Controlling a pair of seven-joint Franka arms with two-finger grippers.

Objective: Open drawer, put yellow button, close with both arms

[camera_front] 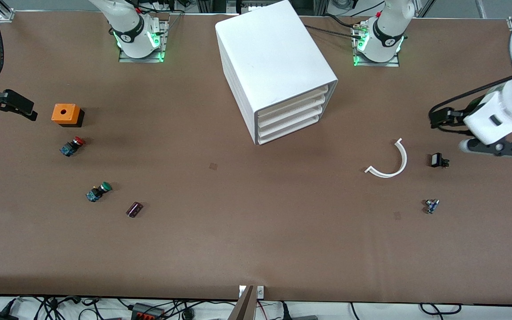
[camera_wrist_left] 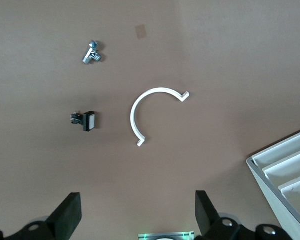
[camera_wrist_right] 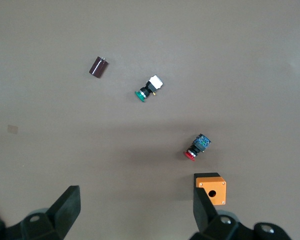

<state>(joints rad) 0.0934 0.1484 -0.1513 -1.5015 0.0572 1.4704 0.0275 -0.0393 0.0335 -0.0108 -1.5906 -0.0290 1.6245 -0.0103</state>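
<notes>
The white cabinet [camera_front: 274,58] stands at the middle of the table's robot side, and its corner shows in the left wrist view [camera_wrist_left: 285,172]. Its top drawer [camera_front: 294,100] is shut, flush with the three below. No yellow-capped button shows in any view. My left gripper [camera_front: 438,119] is open and empty, up in the air at the left arm's end, over the table near a small black switch [camera_front: 438,160]; its fingers [camera_wrist_left: 70,212] stand wide apart. My right gripper [camera_front: 18,106] is open and empty at the right arm's end, beside the orange box [camera_front: 66,114], with its fingers [camera_wrist_right: 67,207] wide apart.
A red-capped switch [camera_front: 73,146], a green-capped switch [camera_front: 98,192] and a dark purple cylinder [camera_front: 134,209] lie toward the right arm's end. A white curved plastic strip [camera_front: 391,164] and a small metal and blue part [camera_front: 431,206] lie toward the left arm's end.
</notes>
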